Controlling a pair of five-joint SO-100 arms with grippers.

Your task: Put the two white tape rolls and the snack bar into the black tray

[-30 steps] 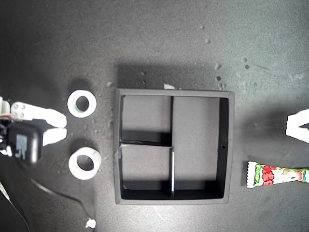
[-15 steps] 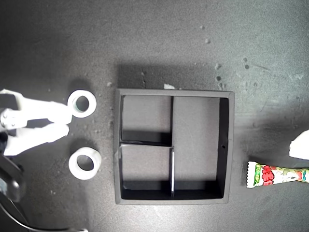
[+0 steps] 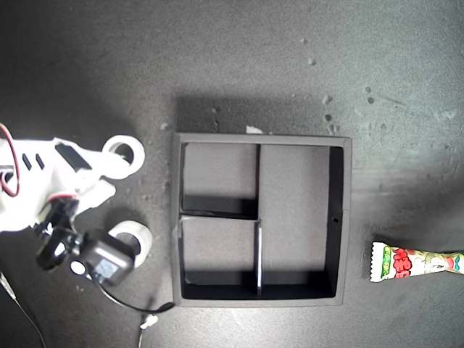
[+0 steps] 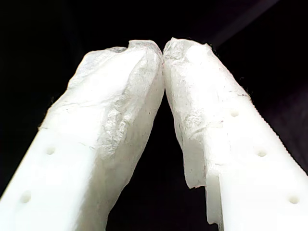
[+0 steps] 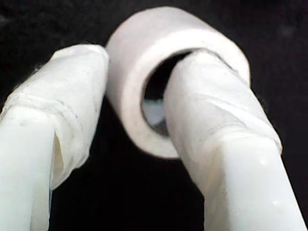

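So the second arm is being seen at the exterior view's left edge, stretched in low over the dark tabletop (image 3: 239, 65), its white body angled toward the black tray (image 3: 346, 217). My second gripper (image 3: 114, 174) is being held at the upper tape roll (image 3: 125, 154). In the second wrist view one finger (image 5: 211, 110) is being poked through that tape roll's (image 5: 159, 57) hole while the other finger (image 5: 67, 91) is sitting outside the wall, so the jaws are straddling the ring's wall. Whether it's actually being squeezed can't be told from these shots.

The lower tape roll (image 3: 136, 238) is lying flat on the tabletop, just beside the tray's outer wall on the exterior view's left, and is being partly covered by the arm's black camera block (image 3: 101, 261).

My first gripper (image 4: 163, 48) isn't being caught in the exterior view; in its own wrist view the fingertips are being pressed together with nothing between them.

The snack bar (image 3: 417, 262) is lying near the tray at the exterior view's right edge, partly cut off. All three tray compartments are being seen bare.
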